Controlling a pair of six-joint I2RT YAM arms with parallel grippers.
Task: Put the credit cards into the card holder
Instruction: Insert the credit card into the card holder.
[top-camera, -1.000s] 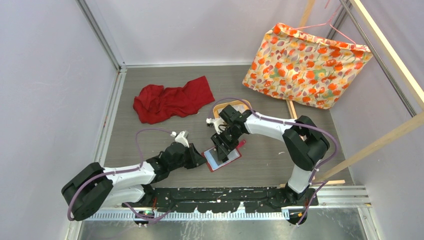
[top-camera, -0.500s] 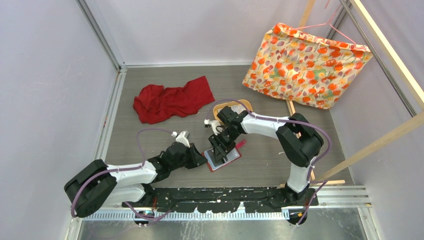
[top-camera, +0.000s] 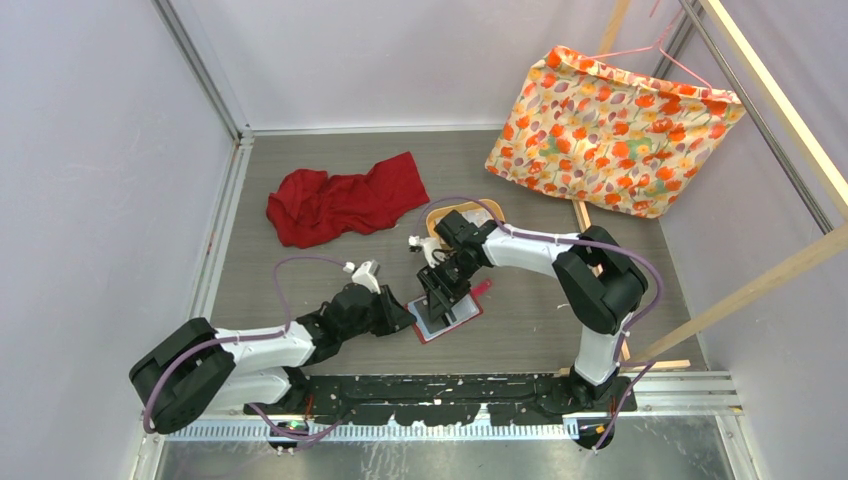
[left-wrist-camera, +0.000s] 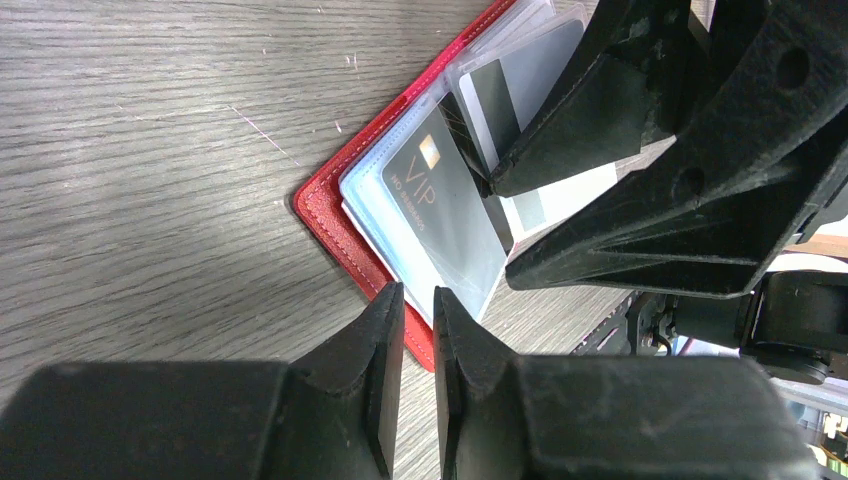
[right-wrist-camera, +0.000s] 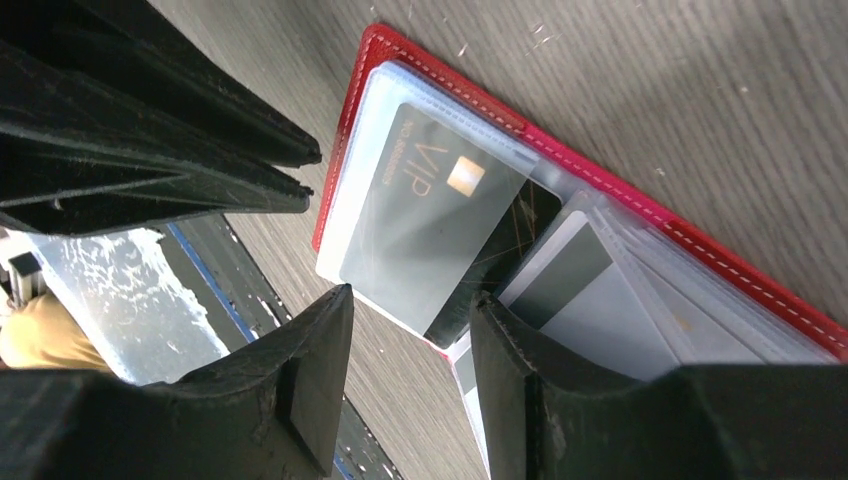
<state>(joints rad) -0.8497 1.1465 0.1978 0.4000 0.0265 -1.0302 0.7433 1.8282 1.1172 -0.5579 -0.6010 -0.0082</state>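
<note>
The red card holder (top-camera: 462, 318) lies open and flat on the worktop (top-camera: 300, 275), close to the middle of its near edge. Its clear sleeves (right-wrist-camera: 700, 330) face up, with a grey VIP card (right-wrist-camera: 430, 200) in the sleeve nearest the left hand (left-wrist-camera: 412, 295), a dark card (right-wrist-camera: 505, 235) partly beneath it, and pale striped cards (right-wrist-camera: 590, 290) in the sleeves beyond. The left hand's fingers are drawn almost together at the holder's red border, and the right hand (right-wrist-camera: 412, 297) stands about half open, straddling the end of the VIP sleeve and the dark card; I cannot tell whether either one grips anything.
</note>
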